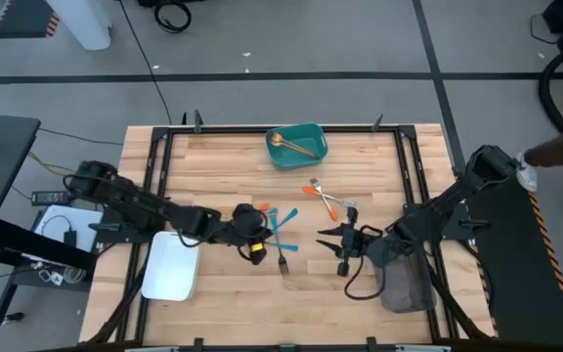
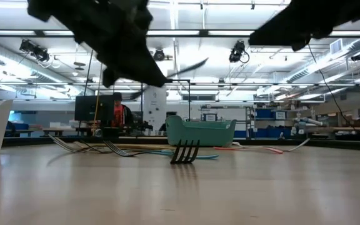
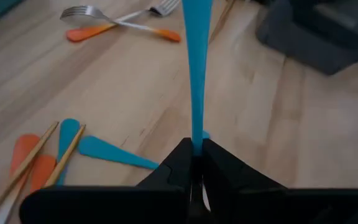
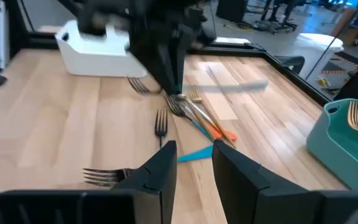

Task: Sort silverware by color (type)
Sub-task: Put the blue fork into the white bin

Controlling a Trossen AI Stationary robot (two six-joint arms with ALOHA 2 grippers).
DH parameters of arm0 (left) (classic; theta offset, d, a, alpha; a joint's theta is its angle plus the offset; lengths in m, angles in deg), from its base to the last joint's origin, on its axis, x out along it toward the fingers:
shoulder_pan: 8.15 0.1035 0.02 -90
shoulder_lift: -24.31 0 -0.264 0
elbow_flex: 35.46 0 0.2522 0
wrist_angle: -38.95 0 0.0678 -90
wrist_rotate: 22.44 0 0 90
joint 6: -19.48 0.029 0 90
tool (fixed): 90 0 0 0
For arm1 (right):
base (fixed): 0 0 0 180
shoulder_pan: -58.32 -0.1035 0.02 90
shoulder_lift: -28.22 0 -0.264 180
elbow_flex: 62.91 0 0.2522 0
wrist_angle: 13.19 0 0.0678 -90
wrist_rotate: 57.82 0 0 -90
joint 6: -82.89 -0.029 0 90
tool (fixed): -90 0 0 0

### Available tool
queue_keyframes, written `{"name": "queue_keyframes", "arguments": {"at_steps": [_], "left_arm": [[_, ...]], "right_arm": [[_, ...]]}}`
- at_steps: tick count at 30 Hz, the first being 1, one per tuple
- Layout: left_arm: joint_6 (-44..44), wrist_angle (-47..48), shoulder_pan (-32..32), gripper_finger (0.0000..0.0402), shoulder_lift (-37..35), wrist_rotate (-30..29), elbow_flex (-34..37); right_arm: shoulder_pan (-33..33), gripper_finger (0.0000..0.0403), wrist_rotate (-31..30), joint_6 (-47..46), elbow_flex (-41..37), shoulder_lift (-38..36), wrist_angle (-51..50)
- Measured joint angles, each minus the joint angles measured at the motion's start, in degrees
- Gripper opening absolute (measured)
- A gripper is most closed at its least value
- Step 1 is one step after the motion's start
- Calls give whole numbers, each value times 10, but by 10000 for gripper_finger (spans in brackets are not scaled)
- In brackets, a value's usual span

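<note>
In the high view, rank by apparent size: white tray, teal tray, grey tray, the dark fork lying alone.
1. White tray and grey tray: look about alike, and the right arm partly covers the grey one.
2. Teal tray.
3. Fork, smallest.

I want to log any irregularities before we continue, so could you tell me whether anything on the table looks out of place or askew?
Mostly unsorted clutter: only gold pieces lie in the teal tray, while two orange-handled forks lie crossed and a mixed pile sits mid-table. The left gripper is shut on a blue-handled piece.
</note>
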Motion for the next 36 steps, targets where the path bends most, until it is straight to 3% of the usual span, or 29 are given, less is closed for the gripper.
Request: {"name": "queue_keyframes", "arguments": {"at_steps": [6,13,18,24,36], "left_arm": [[-75,172,-19,38,-61,26,-19],[-134,413,-40,38,-65,50,-123],[-211,526,-63,38,-65,51,-178],[-304,611,-111,38,-65,53,-179],[-536,715,-227,38,-64,53,-171]], "right_arm": [[35,110,34,32,0,80,110],[61,110,72,84,0,154,251],[82,110,59,73,3,216,346],[97,110,93,104,10,282,428],[124,110,129,202,15,280,452]]}}
